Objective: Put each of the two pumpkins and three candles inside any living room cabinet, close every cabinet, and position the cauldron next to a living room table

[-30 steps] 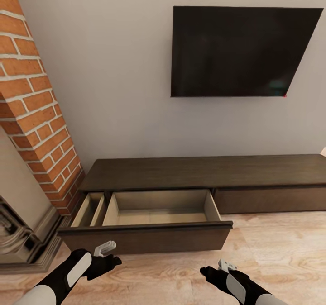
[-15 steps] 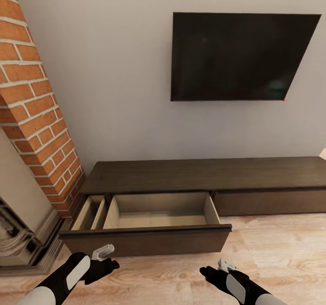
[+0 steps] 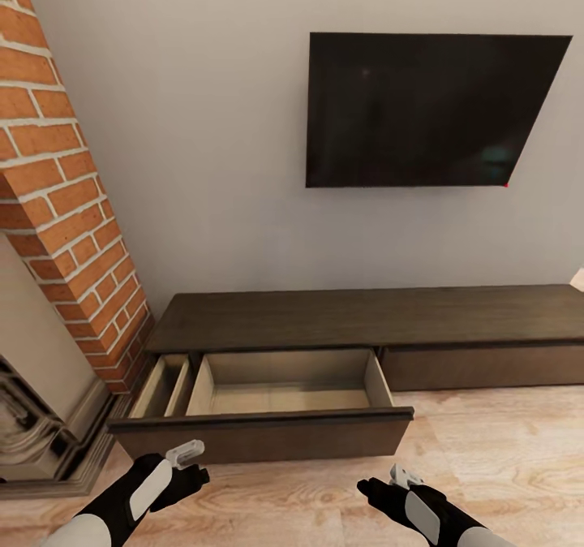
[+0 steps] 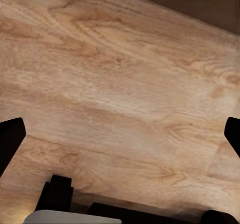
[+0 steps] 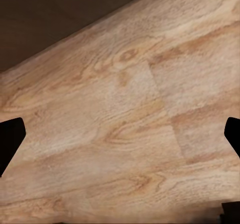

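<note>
The long dark-brown cabinet (image 3: 365, 316) stands against the wall. Its left wide drawer (image 3: 284, 386) is pulled out and its beige inside is bare; a narrow side compartment (image 3: 159, 385) is bare too. The right drawer front (image 3: 487, 366) is shut. My left gripper (image 3: 185, 459) hangs low in front of the open drawer's front panel, and my right gripper (image 3: 388, 484) hangs over the floor. In both wrist views the fingertips (image 4: 11, 139) (image 5: 10, 139) stand far apart over wooden floor, holding nothing. The pumpkins, candles and cauldron are out of view.
A brick chimney (image 3: 65, 206) and a stone fireplace surround (image 3: 36, 425) stand close on the left. A dark TV (image 3: 430, 109) hangs on the wall above the cabinet. Light wood floor (image 3: 503, 458) stretches to the right.
The whole head view has shifted: the TV and cabinet sit lower in the picture, so the camera has moved. The drawer stays as it was. My left forearm has turned slightly.
</note>
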You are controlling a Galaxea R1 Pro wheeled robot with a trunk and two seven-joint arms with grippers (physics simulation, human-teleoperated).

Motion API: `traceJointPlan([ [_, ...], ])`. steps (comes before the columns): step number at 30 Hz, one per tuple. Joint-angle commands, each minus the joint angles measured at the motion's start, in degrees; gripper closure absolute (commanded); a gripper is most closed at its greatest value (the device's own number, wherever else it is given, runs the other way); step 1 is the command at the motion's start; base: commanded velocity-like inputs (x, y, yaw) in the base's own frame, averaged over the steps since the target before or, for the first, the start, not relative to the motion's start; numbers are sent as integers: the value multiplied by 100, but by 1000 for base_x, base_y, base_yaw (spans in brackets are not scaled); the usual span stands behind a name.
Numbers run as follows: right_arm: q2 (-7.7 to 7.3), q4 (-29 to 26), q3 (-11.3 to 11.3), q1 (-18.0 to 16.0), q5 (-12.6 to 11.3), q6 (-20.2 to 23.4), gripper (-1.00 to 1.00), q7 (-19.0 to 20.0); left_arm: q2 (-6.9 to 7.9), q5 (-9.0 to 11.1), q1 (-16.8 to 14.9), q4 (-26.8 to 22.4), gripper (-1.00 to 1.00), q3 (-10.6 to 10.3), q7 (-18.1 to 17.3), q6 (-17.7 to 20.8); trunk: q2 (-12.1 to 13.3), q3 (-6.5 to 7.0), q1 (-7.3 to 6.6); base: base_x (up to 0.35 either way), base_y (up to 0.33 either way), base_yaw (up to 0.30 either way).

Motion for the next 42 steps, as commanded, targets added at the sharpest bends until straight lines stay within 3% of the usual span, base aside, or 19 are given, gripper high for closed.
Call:
traceJointPlan([
  [1,-4,-6,11,-2,-20,27,-100,18,3,61,0,-14,-100,-43,58,9,39,12,-23,0,0,22],
  [10,-4,-6,10,-2,11,5,-100,400,-3,61,-2,-14,-100,-42,71,0,400,172,-221,0,0,5],
  [42,-10,15,9,-2,23,-39,-100,379,-13,61,-1,-14,-100,-51,4,-5,1683,746,-924,0,0,0],
])
